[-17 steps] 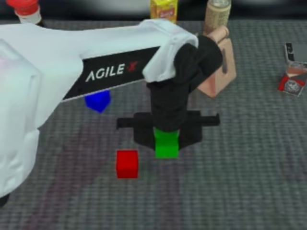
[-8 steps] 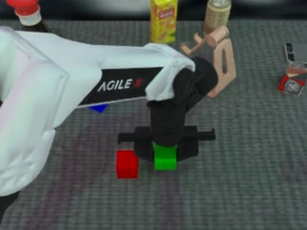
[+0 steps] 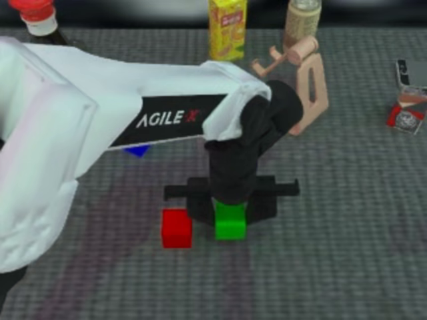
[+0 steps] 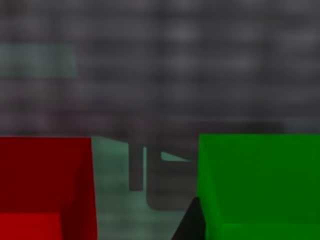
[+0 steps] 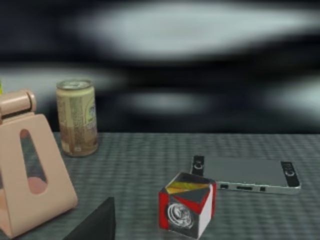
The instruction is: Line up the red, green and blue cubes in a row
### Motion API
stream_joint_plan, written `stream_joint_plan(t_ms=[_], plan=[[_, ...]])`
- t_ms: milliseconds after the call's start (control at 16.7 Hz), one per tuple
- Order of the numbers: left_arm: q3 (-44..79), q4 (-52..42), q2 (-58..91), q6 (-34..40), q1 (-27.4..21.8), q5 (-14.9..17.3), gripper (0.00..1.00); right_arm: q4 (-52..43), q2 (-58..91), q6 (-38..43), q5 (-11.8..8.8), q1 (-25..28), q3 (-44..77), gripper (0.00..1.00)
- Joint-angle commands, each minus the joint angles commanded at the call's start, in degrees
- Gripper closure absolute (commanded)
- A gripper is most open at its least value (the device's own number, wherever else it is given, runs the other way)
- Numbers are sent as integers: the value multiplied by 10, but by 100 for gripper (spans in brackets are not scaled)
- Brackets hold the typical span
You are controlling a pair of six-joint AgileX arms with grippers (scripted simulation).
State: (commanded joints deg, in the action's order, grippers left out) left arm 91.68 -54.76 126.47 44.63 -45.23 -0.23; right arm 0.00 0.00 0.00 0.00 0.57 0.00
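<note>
Top view is showing you the left gripper [image 3: 231,215] gripping the green cube [image 3: 231,221] just beside the red cube [image 3: 177,228], mid-table; right jaws' state is untellable.

— Which colours are borne by the cubes?
— Bright red is shown by the red cube [image 3: 177,229], bright green by the green cube [image 3: 230,221], and deep blue by the blue cube [image 3: 137,151].
— And the table [image 3: 347,227]?
— A dark grey woven pattern is seen across it.
— What of the rest?
— Yellow is carried by the carton [image 3: 227,28], pale pink by the stand [image 3: 309,93], tan by the can [image 5: 77,118], red and white print by the small box [image 5: 188,209]. White shells with black lettered panels are worn by the left arm [image 3: 120,113].
</note>
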Motion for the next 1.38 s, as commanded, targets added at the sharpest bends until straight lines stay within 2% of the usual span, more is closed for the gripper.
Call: stream_joint_plan(t_ms=[300, 360, 900, 1380], plan=[[0, 0, 0, 0, 0, 0, 2, 0, 0, 0, 0, 0, 0, 0], [0, 0, 0, 0, 0, 0, 0, 0, 0, 0, 0, 0, 0, 0], [2, -2, -1, 0, 0, 0, 0, 0, 0, 0, 0, 0, 0, 0], [94, -134, -39, 2, 9, 0, 0, 0, 0, 0, 0, 0, 0, 0]])
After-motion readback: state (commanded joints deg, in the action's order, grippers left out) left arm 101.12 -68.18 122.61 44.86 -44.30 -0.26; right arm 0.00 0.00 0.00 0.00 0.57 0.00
